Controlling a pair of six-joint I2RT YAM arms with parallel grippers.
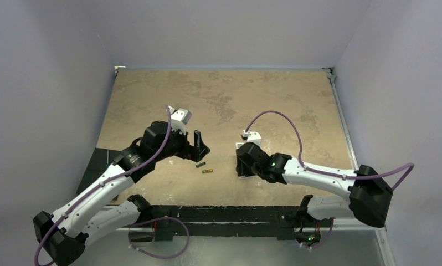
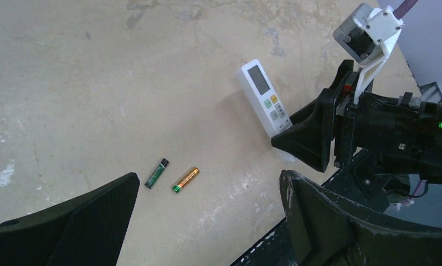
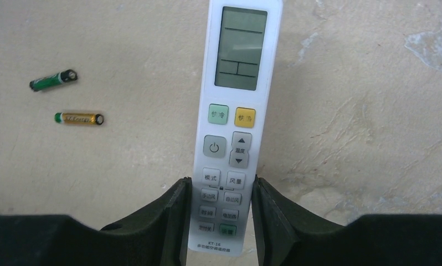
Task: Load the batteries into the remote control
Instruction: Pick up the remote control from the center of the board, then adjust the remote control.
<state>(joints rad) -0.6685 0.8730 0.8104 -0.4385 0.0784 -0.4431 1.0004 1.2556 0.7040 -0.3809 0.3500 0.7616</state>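
The white remote control [image 3: 235, 111] is held face up above the tan table, screen end away from my right wrist. My right gripper [image 3: 220, 185] is shut on its lower button end, one finger against each long side. It also shows in the left wrist view [image 2: 263, 94], with the right gripper [image 2: 307, 138] at its near end. The dark greenish battery [image 2: 157, 173] and the gold battery [image 2: 185, 179] lie loose side by side on the table, left of the remote. My left gripper [image 2: 209, 191] hovers above them, open and empty. The top view shows both batteries [image 1: 204, 168] between the two grippers.
The table's dark near edge strip [image 1: 224, 213] runs just below the batteries. A dark panel [image 1: 99, 160] lies at the table's left edge. Grey walls enclose the table on three sides.
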